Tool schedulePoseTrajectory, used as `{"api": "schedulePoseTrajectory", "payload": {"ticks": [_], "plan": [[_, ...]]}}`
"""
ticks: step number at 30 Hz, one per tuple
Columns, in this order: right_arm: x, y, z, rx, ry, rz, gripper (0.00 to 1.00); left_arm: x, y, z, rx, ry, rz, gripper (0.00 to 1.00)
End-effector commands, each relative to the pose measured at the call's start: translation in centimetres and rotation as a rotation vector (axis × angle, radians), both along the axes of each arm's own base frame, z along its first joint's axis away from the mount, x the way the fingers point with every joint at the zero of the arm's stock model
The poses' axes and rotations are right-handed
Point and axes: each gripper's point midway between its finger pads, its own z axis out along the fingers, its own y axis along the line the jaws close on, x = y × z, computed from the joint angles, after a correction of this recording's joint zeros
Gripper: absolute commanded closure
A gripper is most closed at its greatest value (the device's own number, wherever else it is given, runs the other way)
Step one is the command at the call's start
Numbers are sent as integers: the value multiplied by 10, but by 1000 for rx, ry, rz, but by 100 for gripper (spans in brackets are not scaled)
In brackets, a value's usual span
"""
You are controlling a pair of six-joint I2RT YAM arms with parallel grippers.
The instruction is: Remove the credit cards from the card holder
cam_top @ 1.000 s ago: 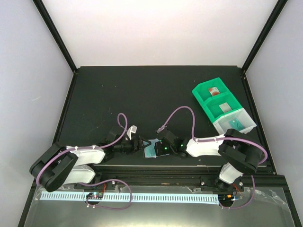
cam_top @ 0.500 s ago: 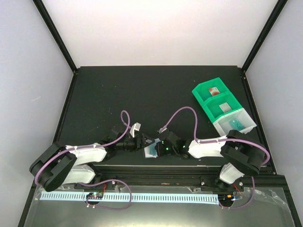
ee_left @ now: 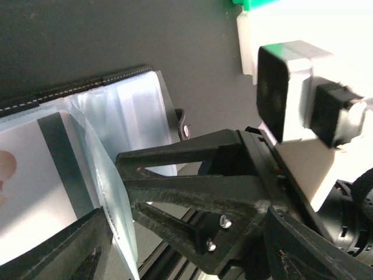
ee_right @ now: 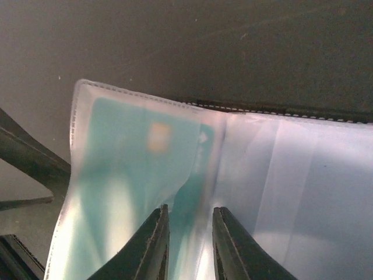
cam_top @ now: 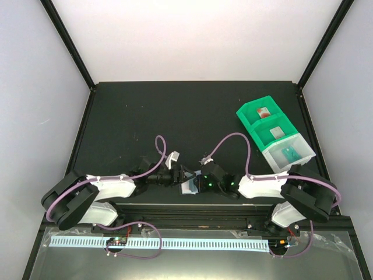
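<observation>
The card holder (cam_top: 187,187) lies open near the table's front edge, between both grippers. In the right wrist view its clear sleeves (ee_right: 291,186) spread wide, and a teal credit card (ee_right: 134,175) sits inside the left sleeve. My right gripper (ee_right: 189,233) hovers over that card's right edge, jaws a narrow gap apart. The left wrist view shows the holder's black stitched edge (ee_left: 76,87) and a white card with a dark stripe (ee_left: 35,169) in a sleeve. My left gripper (cam_top: 177,174) stands wide open around a sleeve page (ee_left: 113,216) and the right arm's finger (ee_left: 192,192).
Two green bins (cam_top: 259,114) and a clear bin (cam_top: 289,153) stand at the right rear. A red card (cam_top: 263,111), a pale card (cam_top: 278,133) and a teal card (cam_top: 287,154) lie in them. The metal rail (cam_top: 192,219) borders the front.
Both grippers have moved slightly right together over the holder. The left arm stretched rightward, and the holder shifted slightly right.
</observation>
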Motion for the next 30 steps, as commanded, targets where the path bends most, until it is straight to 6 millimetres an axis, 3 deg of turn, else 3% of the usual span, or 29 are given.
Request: {"api": "schedulePoseTrajectory", "payload": {"ticks": [1, 10, 19, 26, 30], "plan": [[7, -8, 10, 7, -54, -49, 75, 5, -17, 19, -52, -34, -23, 27], [12, -43, 27, -41, -114, -155, 68, 9, -33, 23, -56, -42, -44, 27], [21, -81, 17, -141, -116, -234, 65, 8, -48, 22, -10, -72, -84, 28], [19, -82, 7, -139, -77, -218, 62, 8, -40, 12, 24, -70, -64, 29], [17, -74, 2, -121, -55, -187, 67, 9, -29, 3, 55, -64, -38, 34]]}}
